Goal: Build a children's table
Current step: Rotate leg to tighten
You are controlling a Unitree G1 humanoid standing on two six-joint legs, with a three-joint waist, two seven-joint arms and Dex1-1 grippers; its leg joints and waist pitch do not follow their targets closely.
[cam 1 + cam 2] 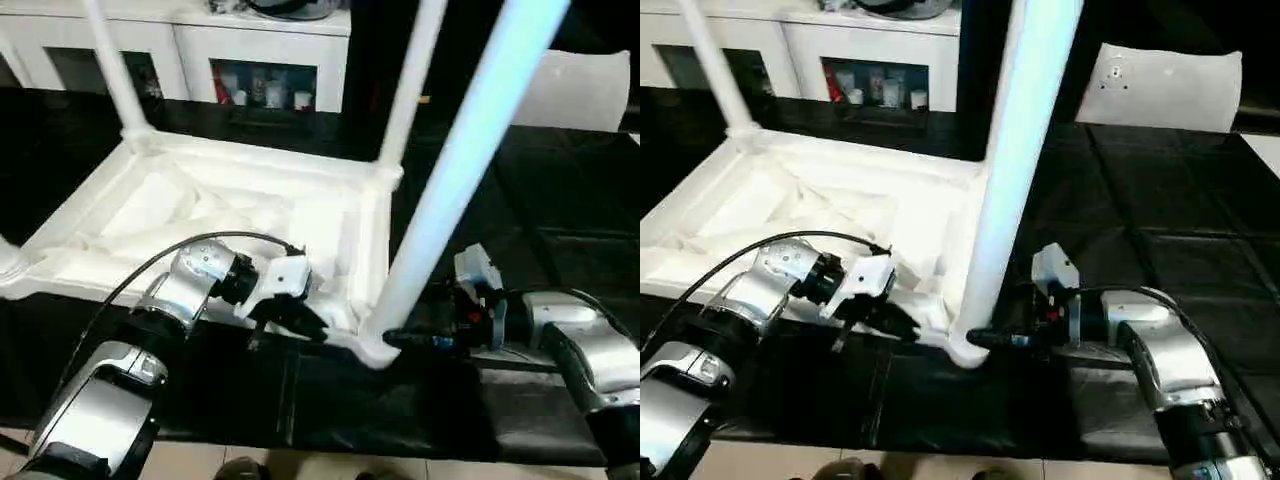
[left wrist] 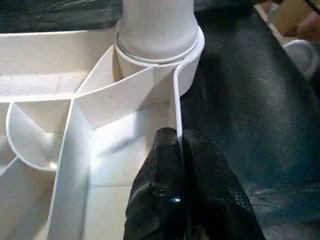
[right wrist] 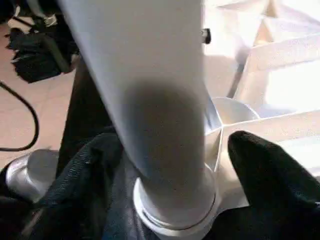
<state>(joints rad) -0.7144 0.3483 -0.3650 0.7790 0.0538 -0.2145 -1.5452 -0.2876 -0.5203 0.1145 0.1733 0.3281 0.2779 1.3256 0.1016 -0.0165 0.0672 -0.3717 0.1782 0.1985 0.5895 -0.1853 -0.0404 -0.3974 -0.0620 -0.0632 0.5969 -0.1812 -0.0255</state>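
The white tabletop (image 1: 200, 215) lies upside down on the black mat (image 1: 1160, 230), ribbed underside up, with legs standing in its corner sockets — the nearest leg (image 1: 455, 165) rises from the front corner socket (image 1: 372, 347). The left gripper (image 1: 300, 320) is pinched shut on the tabletop's thin front rim just beside that socket, its silver forearm reaching in from the lower left. The right gripper (image 1: 985, 338) stands open, fingers either side of the leg's base — its forearm lies level across the mat.
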